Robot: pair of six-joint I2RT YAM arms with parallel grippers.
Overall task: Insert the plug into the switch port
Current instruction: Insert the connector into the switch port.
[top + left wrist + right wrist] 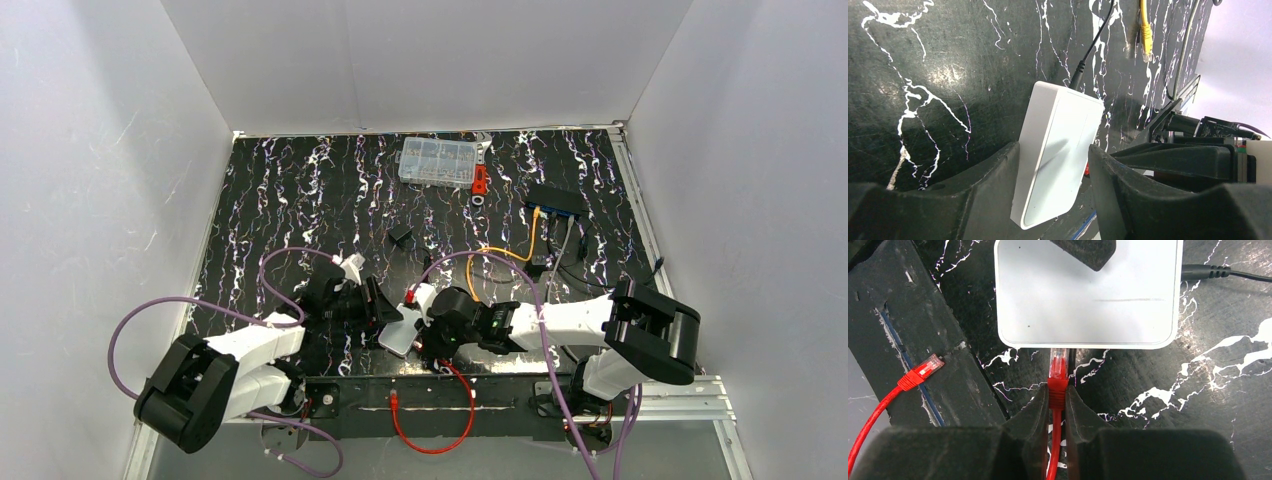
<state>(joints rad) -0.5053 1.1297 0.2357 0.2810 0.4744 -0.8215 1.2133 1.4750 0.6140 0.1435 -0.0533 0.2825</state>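
While between fingers, connector at box-edge

1. A tabletop is recorded: black, veined with white marbling, with glare patches noted in the left wrist view.
2. It is enclosed by a plain white back wall, left wall and right wall, evenly lit.
3. An aluminium rail is seen along the near edge, and a metal strip along the right edge.

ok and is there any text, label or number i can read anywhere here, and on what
No text can be read in any view.
white box: top face blank in both wrist views.
black switch: any marking is too small in the top view.
red plug: no print shows.
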